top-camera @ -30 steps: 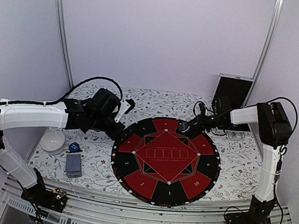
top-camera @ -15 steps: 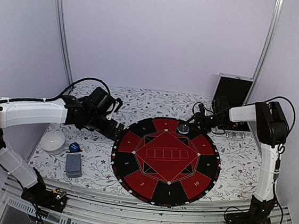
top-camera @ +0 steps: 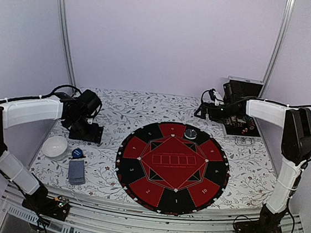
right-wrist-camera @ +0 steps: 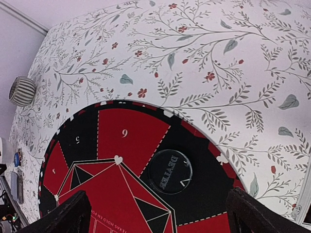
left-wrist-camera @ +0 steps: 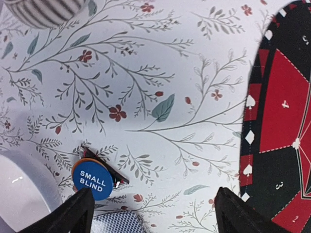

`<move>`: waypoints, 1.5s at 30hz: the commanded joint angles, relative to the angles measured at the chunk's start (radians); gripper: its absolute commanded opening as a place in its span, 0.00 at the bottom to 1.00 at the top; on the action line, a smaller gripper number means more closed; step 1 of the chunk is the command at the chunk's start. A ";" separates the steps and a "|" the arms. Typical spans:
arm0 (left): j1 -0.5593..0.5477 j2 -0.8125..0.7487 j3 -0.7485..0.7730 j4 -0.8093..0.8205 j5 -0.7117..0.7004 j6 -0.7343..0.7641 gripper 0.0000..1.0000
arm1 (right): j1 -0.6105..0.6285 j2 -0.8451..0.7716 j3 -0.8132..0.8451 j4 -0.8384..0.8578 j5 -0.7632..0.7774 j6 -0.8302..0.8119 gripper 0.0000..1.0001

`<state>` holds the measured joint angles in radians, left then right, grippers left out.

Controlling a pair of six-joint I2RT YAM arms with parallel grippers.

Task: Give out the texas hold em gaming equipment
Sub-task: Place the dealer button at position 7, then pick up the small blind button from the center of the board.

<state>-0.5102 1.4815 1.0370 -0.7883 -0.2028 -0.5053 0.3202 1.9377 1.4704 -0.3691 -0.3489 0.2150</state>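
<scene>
Grey-blue-backed playing cards (top-camera: 76, 171) sit at front left, a blue round SMALL BLIND marker disc (left-wrist-camera: 92, 181) just behind. Left gripper (left-wrist-camera: 153, 213) hovers nearby, fingers spread, empty. A dark round DEALER disc (right-wrist-camera: 170, 172) lies on the red-and-black round mat (top-camera: 153, 190); right gripper (right-wrist-camera: 163, 216), beyond it, is spread wide.

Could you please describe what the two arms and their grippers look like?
Both the left arm and right arm have smooth white tubular links with bulky black joints, and thin black cables loop loosely along them. The left gripper and right gripper each have two plain black, wedge-shaped fingers. No markings are legible.
</scene>
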 commanded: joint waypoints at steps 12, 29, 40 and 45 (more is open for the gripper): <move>0.177 0.075 -0.070 0.034 0.037 0.039 0.79 | 0.016 -0.043 -0.037 -0.039 0.041 -0.069 0.99; 0.265 0.108 -0.164 0.109 0.077 0.070 0.73 | 0.016 -0.033 -0.048 -0.040 0.032 -0.075 0.99; 0.289 0.101 -0.197 0.132 0.123 0.069 0.72 | 0.016 -0.028 -0.047 -0.042 0.028 -0.072 0.99; 0.289 0.087 -0.215 0.133 0.140 0.065 0.70 | 0.016 -0.025 -0.048 -0.042 0.027 -0.071 0.99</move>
<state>-0.2344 1.5806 0.8436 -0.6666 -0.0898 -0.4419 0.3393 1.9255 1.4277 -0.4038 -0.3225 0.1524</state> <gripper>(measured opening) 0.705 0.989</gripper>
